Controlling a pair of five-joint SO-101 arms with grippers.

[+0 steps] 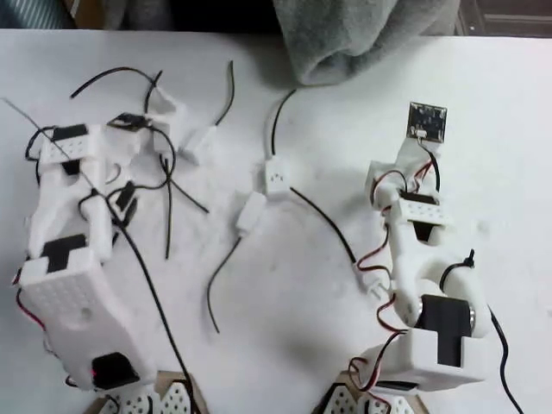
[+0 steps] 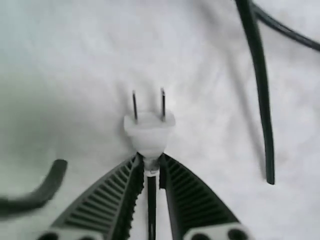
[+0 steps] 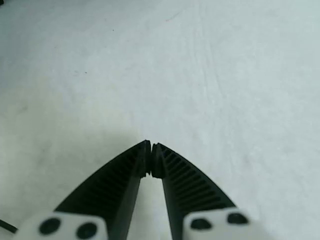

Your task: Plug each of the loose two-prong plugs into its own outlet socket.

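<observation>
The white table point(image 1: 483, 103) carries everything, with a grey cloth point(image 1: 362, 34) bunched at its far edge. The left arm point(image 1: 65, 285) lies along the left side among a tangle of black cords point(image 1: 168, 198). The right arm point(image 1: 423, 285) stands on the right, over a bare patch.

Near the middle lies a socket point(image 1: 277, 175), face up. A second white end piece point(image 1: 250, 211) lies just beside it on the near left, its cord trailing toward me. A third point(image 1: 200, 142) sits farther left. From above I can't tell whether those two are plugs or sockets.

As I judge it, the task has barely started. No pair looks joined, and one plug is picked up but not yet brought to a socket. Every plug is yet to be seated.

The high view gives the layout: where the socket sits and how the cords run. The left wrist view gives the grip. The left gripper point(image 2: 151, 162) pinches the plug point(image 2: 149, 132) at its neck, where the cord leaves, with the prongs point(image 2: 135, 105) pointing straight away over the table. A thick cord point(image 2: 257, 90) crosses beside it.

The right wrist view gives the right gripper point(image 3: 150, 150). Its fingers are pressed together on nothing, above plain table.
</observation>
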